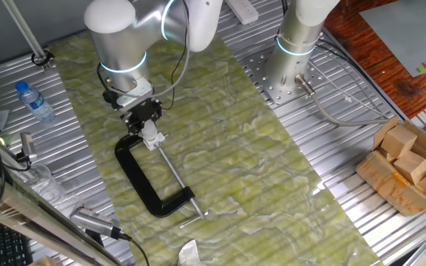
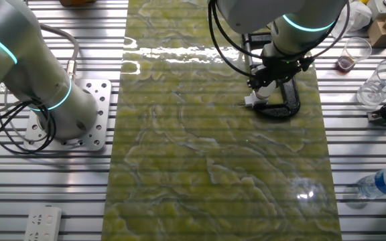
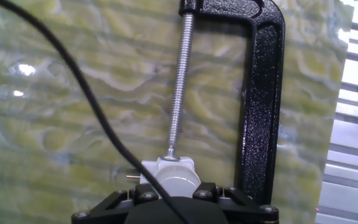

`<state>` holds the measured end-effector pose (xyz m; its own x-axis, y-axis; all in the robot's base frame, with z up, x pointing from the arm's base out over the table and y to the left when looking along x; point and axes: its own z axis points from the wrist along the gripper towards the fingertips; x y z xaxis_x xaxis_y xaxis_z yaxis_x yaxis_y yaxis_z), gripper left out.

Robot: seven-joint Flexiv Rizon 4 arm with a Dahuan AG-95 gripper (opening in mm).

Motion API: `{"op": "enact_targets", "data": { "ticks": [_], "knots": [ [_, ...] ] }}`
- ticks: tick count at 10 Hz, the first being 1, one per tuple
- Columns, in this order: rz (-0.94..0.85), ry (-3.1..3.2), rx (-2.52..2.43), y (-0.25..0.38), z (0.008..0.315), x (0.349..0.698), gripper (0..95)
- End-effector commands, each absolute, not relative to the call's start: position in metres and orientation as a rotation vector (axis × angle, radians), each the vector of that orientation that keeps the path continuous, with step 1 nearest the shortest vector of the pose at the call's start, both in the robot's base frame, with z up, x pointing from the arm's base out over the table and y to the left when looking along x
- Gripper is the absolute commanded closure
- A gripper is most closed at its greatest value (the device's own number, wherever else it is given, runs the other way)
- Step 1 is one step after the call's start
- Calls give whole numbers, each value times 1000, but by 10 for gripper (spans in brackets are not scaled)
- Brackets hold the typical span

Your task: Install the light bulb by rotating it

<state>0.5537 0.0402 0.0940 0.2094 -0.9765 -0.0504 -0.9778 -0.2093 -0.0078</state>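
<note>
The small white light bulb (image 3: 176, 182) sits in a white socket (image 3: 165, 167) held at the end of the black C-clamp's (image 3: 261, 93) screw (image 3: 179, 87). The clamp lies flat on the green mat. My gripper (image 3: 176, 194) is low over the socket with one black finger on each side of the bulb, shut on it. In one fixed view the gripper (image 1: 147, 125) is at the clamp's (image 1: 140, 177) far end. In the other fixed view the gripper (image 2: 265, 85) covers most of the bulb above the clamp (image 2: 285, 106).
A black cable (image 3: 86, 93) crosses the hand view. A second arm's base (image 1: 293, 55) stands on the far side. A water bottle (image 1: 34, 100) lies to the left. A cardboard box of wooden blocks (image 1: 409, 166) is on the right. Plastic cups (image 2: 354, 53) stand near the clamp.
</note>
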Motion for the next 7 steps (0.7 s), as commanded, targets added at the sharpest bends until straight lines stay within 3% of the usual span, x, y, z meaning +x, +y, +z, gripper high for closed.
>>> {"op": "enact_targets", "data": {
  "ticks": [1, 7],
  "knots": [
    [50, 2019, -2366, 40, 93, 554, 950],
    [36, 2624, -1736, 39, 94, 554, 950]
  ]
}}
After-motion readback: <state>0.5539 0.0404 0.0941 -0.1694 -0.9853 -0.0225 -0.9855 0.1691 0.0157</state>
